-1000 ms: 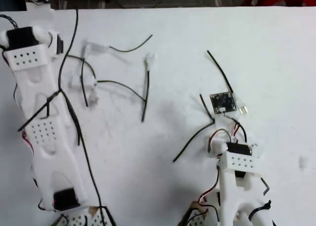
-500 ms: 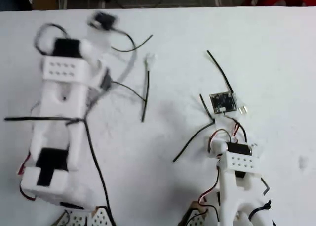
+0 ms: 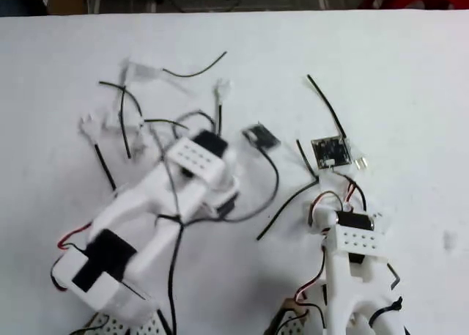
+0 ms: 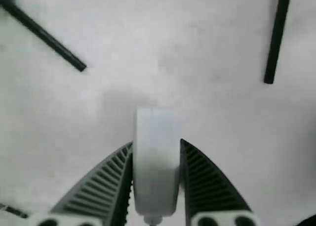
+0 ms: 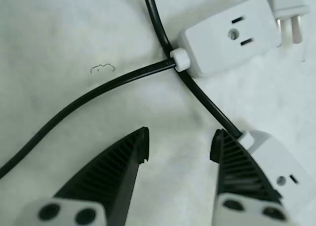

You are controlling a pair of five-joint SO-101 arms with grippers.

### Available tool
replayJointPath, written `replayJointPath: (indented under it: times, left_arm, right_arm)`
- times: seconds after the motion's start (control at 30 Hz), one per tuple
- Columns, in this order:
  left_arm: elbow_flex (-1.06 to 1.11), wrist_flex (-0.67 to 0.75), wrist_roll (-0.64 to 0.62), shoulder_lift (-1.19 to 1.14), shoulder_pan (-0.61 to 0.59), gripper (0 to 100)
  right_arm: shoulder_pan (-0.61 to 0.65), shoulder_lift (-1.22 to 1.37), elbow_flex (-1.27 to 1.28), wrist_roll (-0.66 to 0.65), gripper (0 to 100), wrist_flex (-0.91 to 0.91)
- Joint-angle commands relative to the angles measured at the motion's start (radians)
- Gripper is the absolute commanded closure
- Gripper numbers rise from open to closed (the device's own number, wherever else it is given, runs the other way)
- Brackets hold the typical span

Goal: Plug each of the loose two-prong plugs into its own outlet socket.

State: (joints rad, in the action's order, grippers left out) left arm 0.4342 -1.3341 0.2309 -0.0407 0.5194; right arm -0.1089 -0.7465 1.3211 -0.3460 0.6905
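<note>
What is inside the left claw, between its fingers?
A white plastic block, pinched in the left claw. The fingers cover its sides; whether it is a plug or socket I cannot tell.

— what is gripped?
— a white block (image 4: pixel 156 161) is clamped between the dark ribbed fingers (image 4: pixel 111 184) of the left gripper (image 4: pixel 156 144).
— what is seen past it?
— a white table (image 4: pixel 163 48), on which one cable end (image 4: pixel 74 62) and a second cable end (image 4: pixel 270 75) are laid, both black, well apart, neither touching the block.
</note>
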Motion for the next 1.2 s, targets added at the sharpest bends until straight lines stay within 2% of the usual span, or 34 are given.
replayJointPath:
  times: [0.0, 0.07, 0.43, 0.5, 0.63, 1.0, 1.17]
  left_arm:
    - [0.094, 0.166, -0.083, 0.062, 0.059, 97]
    - [0.133, 0.232, -0.112, 0.065, 0.056, 97]
    - [0.140, 0.247, -0.115, 0.062, -0.117, 96]
    - [0.137, 0.258, -0.127, 0.062, -0.154, 91]
    - [0.137, 0.250, -0.241, 0.067, -0.213, 75]
    - [0.058, 0.169, -0.196, 0.068, -0.225, 74]
    - [0.055, 0.172, -0.110, 0.068, -0.325, 74]
  right_arm:
    - [-0.012, -0.015, -0.006, 0.000, 78.6, -0.008]
    - [-0.013, -0.018, -0.006, 0.000, 78.6, -0.010]
    - [-0.067, -0.022, -0.014, 0.002, 78.6, -0.015]
    - [-0.067, -0.022, -0.014, 0.002, 78.6, -0.015]
    - [-0.067, -0.022, -0.014, 0.002, 78.6, -0.015]
    - [-0.062, -0.018, -0.014, 0.002, 78.6, -0.016]
    - [-0.061, -0.016, -0.014, 0.002, 78.6, -0.016]
